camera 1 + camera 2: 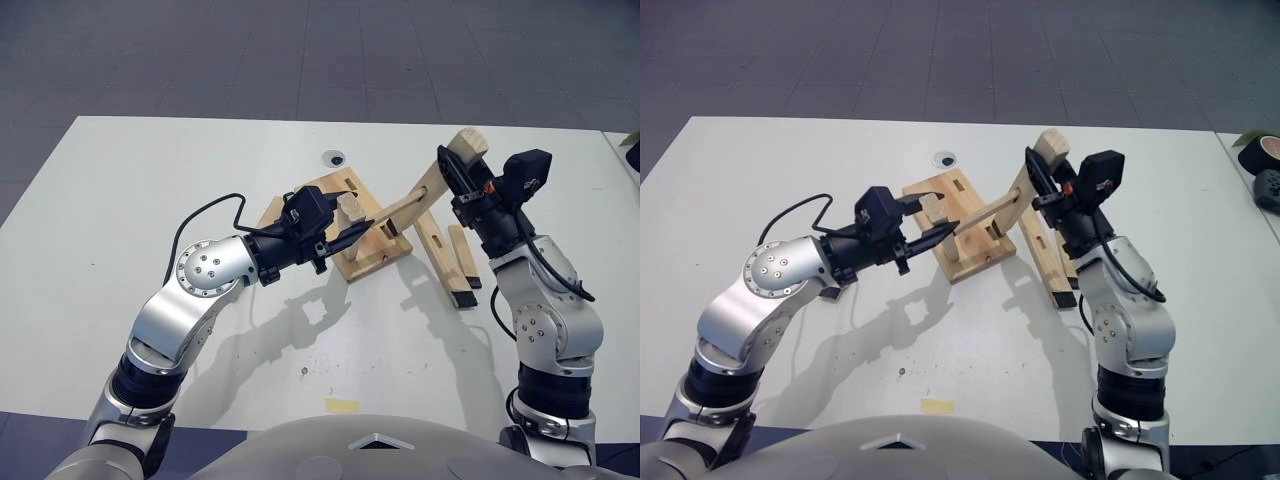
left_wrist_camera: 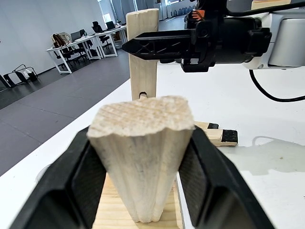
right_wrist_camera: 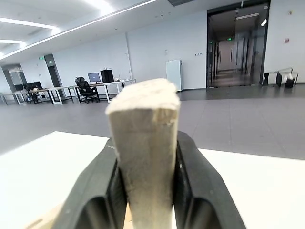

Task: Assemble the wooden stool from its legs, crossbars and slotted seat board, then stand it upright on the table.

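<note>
Left eye view: my left gripper [image 1: 338,237] sat over the pale slotted wooden seat board [image 1: 362,258], which lay flat on the white table [image 1: 150,200]. It was clamped on the top of a thick pale wooden leg [image 1: 400,208]. The crossbar's long axis ran from there over the board's right corner, rising to the tall pale wooden leg [image 1: 468,142] just off the board's right side. My right gripper [image 1: 452,172] was clamped on that leg near its top. The leg was tilted, its foot down beside the board. Another pale leg with a black tip [image 1: 460,262] lay flat, farther out from the board.

Right eye view: same layout. The crossbar's far end met the leg in my right gripper about mid-height; I couldn't tell whether it was seated.

Left wrist view: my fingers [image 2: 76,186] were tight on both sides of the thick leg's end grain, board underneath. The bar pointed straight at the slot in the other leg, with my right gripper closed on the leg above that slot.

Right wrist view: my fingers [image 3: 190,186] were tight on the leg, no gap.

Judgement: the next push goes along the crossbar's axis, toward the leg in my left gripper. The right arm drives and the left braces.
</note>
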